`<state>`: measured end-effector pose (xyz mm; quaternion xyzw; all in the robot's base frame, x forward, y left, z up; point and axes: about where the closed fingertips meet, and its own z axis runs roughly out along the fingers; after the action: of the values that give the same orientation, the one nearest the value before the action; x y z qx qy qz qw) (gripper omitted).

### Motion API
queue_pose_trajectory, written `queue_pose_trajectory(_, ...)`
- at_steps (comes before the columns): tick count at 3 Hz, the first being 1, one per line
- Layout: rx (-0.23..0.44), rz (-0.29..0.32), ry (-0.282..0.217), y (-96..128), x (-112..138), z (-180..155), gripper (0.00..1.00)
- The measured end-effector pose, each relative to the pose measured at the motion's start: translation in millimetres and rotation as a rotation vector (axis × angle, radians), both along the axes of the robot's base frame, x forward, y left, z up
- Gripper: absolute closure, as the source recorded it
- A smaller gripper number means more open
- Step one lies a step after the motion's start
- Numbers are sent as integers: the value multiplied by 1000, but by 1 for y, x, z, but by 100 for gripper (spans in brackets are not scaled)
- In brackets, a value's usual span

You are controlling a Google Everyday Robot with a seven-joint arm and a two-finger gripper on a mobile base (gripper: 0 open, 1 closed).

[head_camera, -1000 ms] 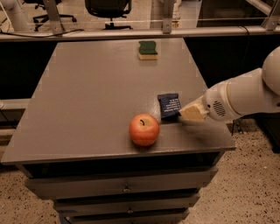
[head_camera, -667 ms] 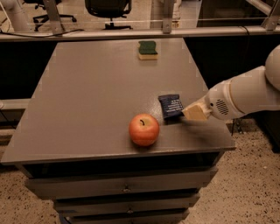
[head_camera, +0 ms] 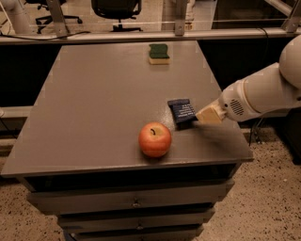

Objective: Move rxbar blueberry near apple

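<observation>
the rxbar blueberry (head_camera: 181,110) sits right of the frame's centre, on the lower right part of the grey table (head_camera: 94,103), a dark navy wrapper with faint pale print, its long side running roughly up and down the picture with a slight slant. whether it lies flat or is raised a little at its lower edge i cannot tell; there is a dark patch just under that edge. my gripper (head_camera: 195,118) is at the bar's lower right corner, right up against it, coming in from the right edge of the frame at the end of my white arm (head_camera: 263,92), with a tan piece just behind the tip. i cannot tell whether the gripper is clamped on the wrapper or released beside it. the apple (head_camera: 154,139) stands below and to the left of the bar, near it but not touching, red-orange with a short dark stem on top, close to the table's front edge. well apart from both, at the top centre of the frame near the table's far edge, lies a yellow sponge (head_camera: 159,53) with a green top. below the tabletop are grey drawers (head_camera: 136,203), and the floor (head_camera: 263,197) at lower right is speckled. beyond the table runs a pale rail (head_camera: 141,36), with a black office chair (head_camera: 116,9) behind it at the top.
</observation>
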<state>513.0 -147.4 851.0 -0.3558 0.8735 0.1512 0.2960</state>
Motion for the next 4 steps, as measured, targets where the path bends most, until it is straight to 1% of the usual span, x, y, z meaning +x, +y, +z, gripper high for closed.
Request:
queue_pose_trajectory(1, -10, 25, -2, 1, 13, 3, 13)
queue_pose_trajectory(2, -26, 49, -13, 0, 27, 11, 0)
queue_pose_trajectory(3, -3, 83, -109, 8, 56, 22, 0)
queue_pose_trajectory(4, 56, 142, -309, 26, 112, 47, 0)
